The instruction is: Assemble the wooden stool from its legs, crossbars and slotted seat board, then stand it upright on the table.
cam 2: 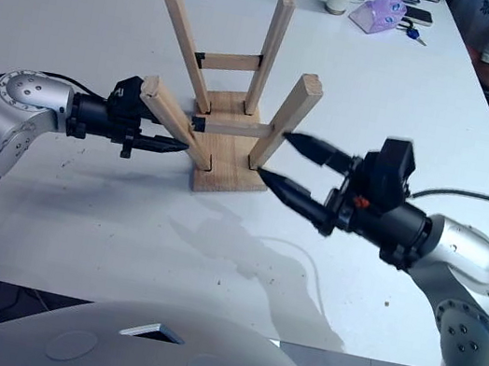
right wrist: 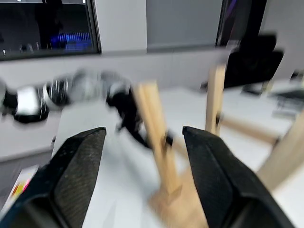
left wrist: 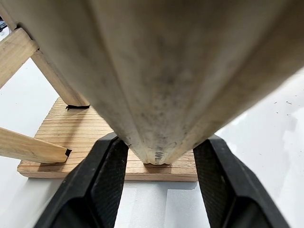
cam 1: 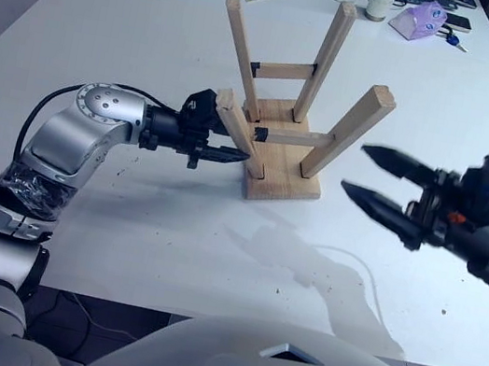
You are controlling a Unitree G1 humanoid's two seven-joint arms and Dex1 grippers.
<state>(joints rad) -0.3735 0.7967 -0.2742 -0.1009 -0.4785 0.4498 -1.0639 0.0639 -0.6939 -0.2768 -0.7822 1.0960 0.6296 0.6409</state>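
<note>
On the table, left fingers clamping half-hidden near leg; right fingers apart.

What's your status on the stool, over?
Left gripper shut on near-left leg. Right gripper open, off the stool. Stool inverted on seat board, not yet upright. Purple case at far edge, not in the way.

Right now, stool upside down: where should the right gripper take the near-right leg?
Mid-length, above the crossbar, closing from the robot's right. The near-right leg leans outward toward the open right gripper, its square sides free there.
</note>
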